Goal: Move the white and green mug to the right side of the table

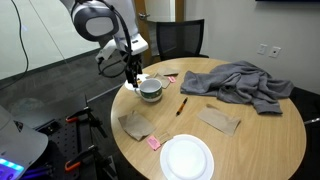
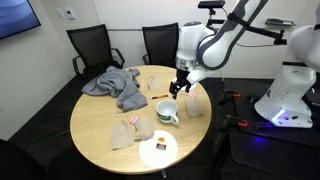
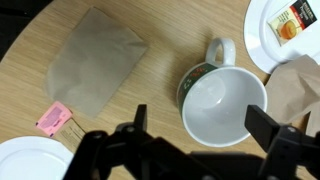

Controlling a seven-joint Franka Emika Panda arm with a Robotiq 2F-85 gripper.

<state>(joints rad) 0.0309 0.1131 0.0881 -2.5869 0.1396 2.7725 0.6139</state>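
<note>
Overhead, the robot arm's claw [image 1: 133,78] hangs with its jaws spread wide and nothing in its hold, just above the white and green mug [image 1: 150,90]. The mug stands upright on the round wooden surface [image 1: 250,130], near the edge on the arm's side. From the wrist view, the mug's empty white bowl sits between the two dark fingers [image 3: 140,120], its handle pointing away from them; neither finger touches the rim. A brown paper napkin [image 3: 95,60] lies flat beside the mug, a pink packet [image 3: 55,118] near its corner. A small saucer [image 3: 262,45] carrying a tea-bag packet [image 3: 292,22] sits just past the handle. In both exterior views a large white plate [image 1: 187,158] and a crumpled grey cloth [image 1: 238,82] rest well apart from the mug.
</note>
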